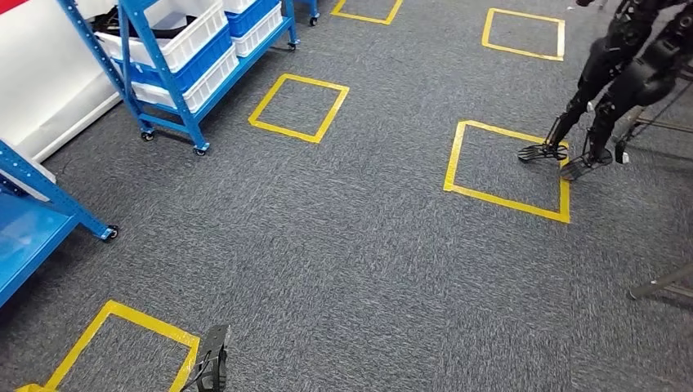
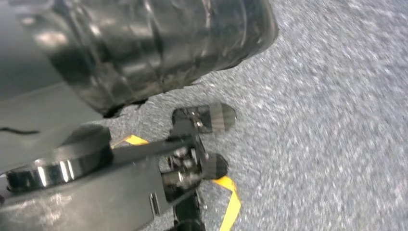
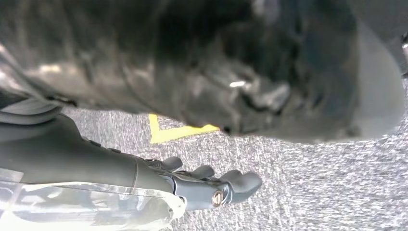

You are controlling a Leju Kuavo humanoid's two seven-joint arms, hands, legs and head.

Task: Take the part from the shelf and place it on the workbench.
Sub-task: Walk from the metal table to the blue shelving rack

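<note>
A blue wheeled shelf [image 1: 176,98] stands at the far left of the head view. It carries white bins [image 1: 192,37], and something dark lies in the top one; I cannot tell what it is. My right hand [image 3: 211,187] hangs low over the grey carpet with its dark fingers stretched out and nothing in them. My left hand [image 2: 101,192] comes in below a blurred, dark glossy shape, and its fingers can be made out.
A second blue shelf [image 1: 33,212] juts in at the left edge. A black humanoid robot [image 1: 621,73] stands at the far right by a yellow tape square [image 1: 507,167]. More tape squares [image 1: 298,106] mark the carpet. A metal stand leg [image 1: 662,286] reaches in from the right.
</note>
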